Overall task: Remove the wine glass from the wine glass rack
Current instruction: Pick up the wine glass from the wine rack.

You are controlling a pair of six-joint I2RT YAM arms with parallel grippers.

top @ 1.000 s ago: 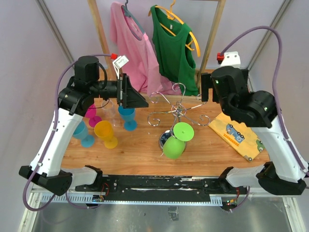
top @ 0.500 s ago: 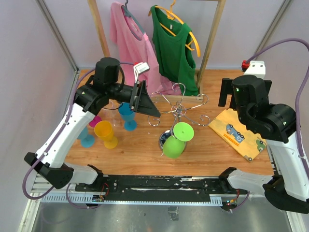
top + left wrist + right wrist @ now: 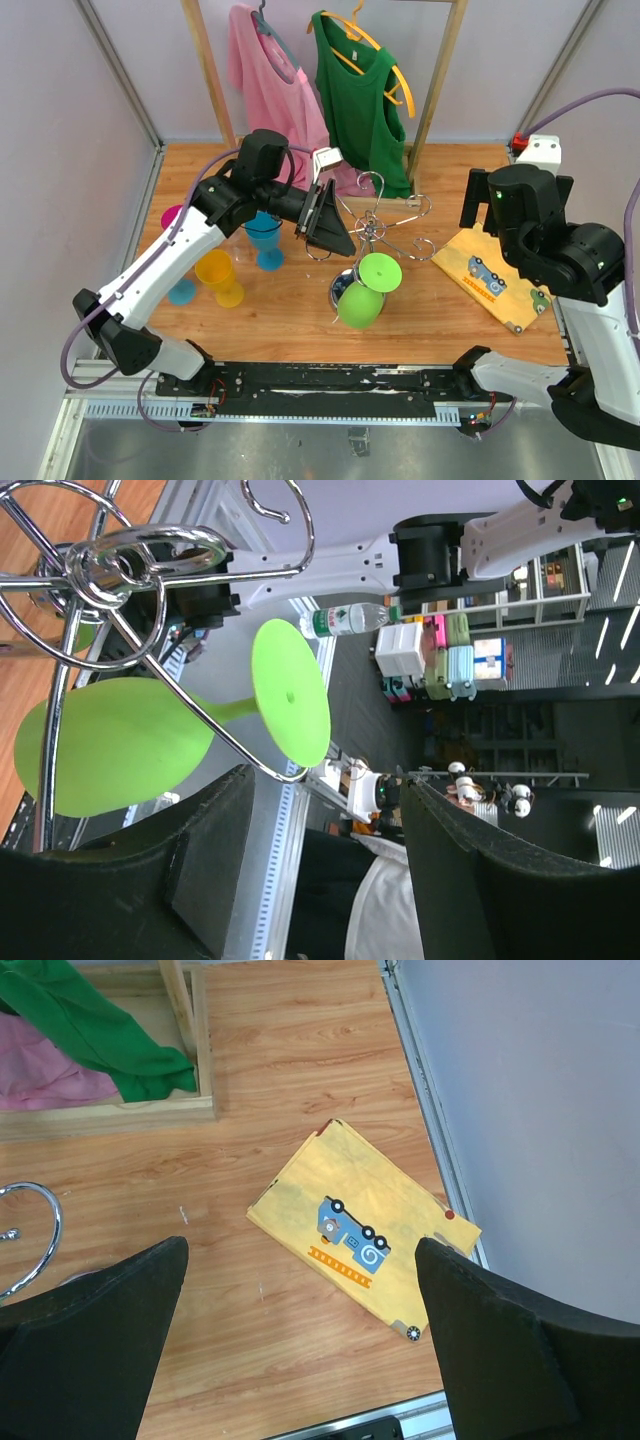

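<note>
Presently, one green wine glass (image 3: pixel 358 305), hanging bowl-down by its foot from the near arm of the rack (image 3: pixel 372 230), likely light, rigid, slick plastic, best pinched at the thin stem; left gripper (image 3: pixel 335 235) just beside the rack, jaws parted, empty; right gripper (image 3: pixel 300 1250) well apart from it, likewise spread.

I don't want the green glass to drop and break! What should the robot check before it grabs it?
1. Left pincer open: ok, nothing held.
2. Green wine glass hanging on the wine glass rack: ok, bowl down, foot up.
3. Left pincer aimed at the glass: ok, the foot shows ahead in the left wrist view.
4. Left pincer around the glass: not ok, not yet reached.
5. Right pincer out of the way: ok, open above the yellow cloth.
6. Left arm clear of the blue cup: ok, well above it.
</note>
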